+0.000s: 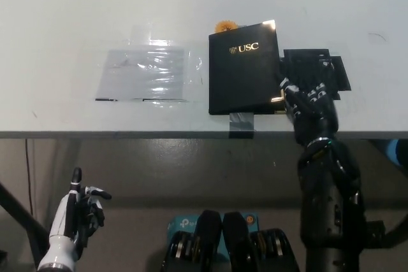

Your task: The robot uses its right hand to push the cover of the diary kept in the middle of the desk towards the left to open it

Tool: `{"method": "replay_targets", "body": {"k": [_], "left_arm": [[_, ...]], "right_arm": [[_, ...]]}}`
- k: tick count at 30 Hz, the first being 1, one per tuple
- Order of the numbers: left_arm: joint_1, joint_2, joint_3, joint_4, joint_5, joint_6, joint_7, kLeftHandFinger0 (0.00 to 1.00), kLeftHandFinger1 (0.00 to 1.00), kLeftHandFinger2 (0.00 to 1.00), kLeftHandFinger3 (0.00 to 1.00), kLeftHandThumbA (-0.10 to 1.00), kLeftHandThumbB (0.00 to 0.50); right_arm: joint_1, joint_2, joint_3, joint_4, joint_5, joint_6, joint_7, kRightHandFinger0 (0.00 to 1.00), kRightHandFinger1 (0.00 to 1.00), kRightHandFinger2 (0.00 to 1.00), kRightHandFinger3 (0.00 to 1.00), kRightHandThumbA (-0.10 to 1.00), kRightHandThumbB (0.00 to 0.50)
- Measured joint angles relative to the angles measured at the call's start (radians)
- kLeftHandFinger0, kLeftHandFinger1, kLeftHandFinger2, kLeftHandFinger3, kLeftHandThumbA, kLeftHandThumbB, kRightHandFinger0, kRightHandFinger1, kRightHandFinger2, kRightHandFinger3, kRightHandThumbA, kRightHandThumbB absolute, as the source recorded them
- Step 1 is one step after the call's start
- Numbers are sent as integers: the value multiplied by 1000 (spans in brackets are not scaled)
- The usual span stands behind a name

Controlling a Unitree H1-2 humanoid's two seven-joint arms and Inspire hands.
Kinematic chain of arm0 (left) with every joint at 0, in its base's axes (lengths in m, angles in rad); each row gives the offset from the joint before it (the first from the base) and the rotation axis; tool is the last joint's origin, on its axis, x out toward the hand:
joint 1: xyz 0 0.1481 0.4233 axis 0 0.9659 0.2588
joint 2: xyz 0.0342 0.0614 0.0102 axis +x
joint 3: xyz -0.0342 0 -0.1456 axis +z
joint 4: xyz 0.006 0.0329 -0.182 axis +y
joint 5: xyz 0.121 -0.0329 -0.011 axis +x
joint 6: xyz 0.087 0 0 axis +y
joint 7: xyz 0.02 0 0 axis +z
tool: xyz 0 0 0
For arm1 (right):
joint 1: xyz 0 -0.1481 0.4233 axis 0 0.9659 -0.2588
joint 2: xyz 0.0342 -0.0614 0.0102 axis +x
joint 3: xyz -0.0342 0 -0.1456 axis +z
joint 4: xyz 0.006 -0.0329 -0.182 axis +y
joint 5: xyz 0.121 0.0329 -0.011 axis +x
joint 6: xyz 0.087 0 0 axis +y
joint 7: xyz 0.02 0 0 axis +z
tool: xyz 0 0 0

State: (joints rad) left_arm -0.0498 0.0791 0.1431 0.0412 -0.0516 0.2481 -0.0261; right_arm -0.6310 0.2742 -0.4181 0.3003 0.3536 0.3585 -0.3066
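Note:
A black diary [243, 68] with gold USC lettering lies closed in the middle of the desk [57, 17], near the front edge. My black right hand [308, 103] sits at the diary's lower right corner, its fingertips touching the cover's right edge, fingers open and holding nothing. It lies over a black taped patch [315, 62] just right of the diary. My white left hand [80, 211] hangs below the desk at the lower left, fingers loosely apart, holding nothing.
A clear plastic sheet [145, 73] is taped flat left of the diary. A small orange object [222, 26] peeks out behind the diary's top left corner. A strip of grey tape [240, 121] sits at the desk's front edge under the diary.

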Motion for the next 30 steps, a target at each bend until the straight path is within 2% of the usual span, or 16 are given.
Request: {"method": "replay_targets", "body": {"k": [2,4,6,7,11,12,14,17,21,23,25,30], "left_arm": [[1,0,-1,0,0,1,0,42,160,153,319,1000,450],[3,-2,-1,0,0,1,0,48,162,146,315,1000,478],[4,-3,-4,0,1,1,0,59,167,144,320,1000,471],[4,-4,-7,0,2,1,0,30,146,129,310,1000,475],[4,-5,-15,0,2,1,0,30,145,120,311,1000,459],[4,-5,-16,0,3,0,0,26,141,116,303,1000,454],[4,-5,-20,0,3,0,0,35,132,106,300,1000,479],[5,-6,-25,3,2,0,0,59,145,118,316,1000,471],[16,-8,-30,4,3,0,0,55,160,109,300,1000,490],[22,-12,-34,4,3,0,0,60,167,113,305,1000,487],[24,-16,-36,4,3,0,0,62,158,116,303,1000,494],[22,-17,-42,4,5,2,0,67,168,128,309,1000,492]], "right_arm": [[0,5,0,10,3,-11,-3,902,960,990,1000,1000,262],[3,10,1,10,5,-20,-3,892,951,982,1000,1000,273],[6,14,1,11,8,-29,-2,888,946,976,1000,1000,270],[7,16,1,11,10,-35,-2,905,956,980,1000,1000,270],[9,26,3,19,23,-55,-1,874,928,943,1000,1000,294],[9,28,5,24,24,-61,-1,882,928,938,1000,1000,283],[10,34,9,30,26,-70,-1,872,921,930,991,1000,271],[9,40,21,46,27,-79,0,865,923,934,990,1000,251],[-15,42,36,88,27,-90,-2,802,868,888,936,1000,267],[-37,43,40,112,27,-91,-6,822,875,887,938,1000,274],[-60,45,46,136,27,-92,-9,835,892,912,952,1000,241],[-104,52,72,165,23,-99,-14,853,899,922,981,1000,229]]}}
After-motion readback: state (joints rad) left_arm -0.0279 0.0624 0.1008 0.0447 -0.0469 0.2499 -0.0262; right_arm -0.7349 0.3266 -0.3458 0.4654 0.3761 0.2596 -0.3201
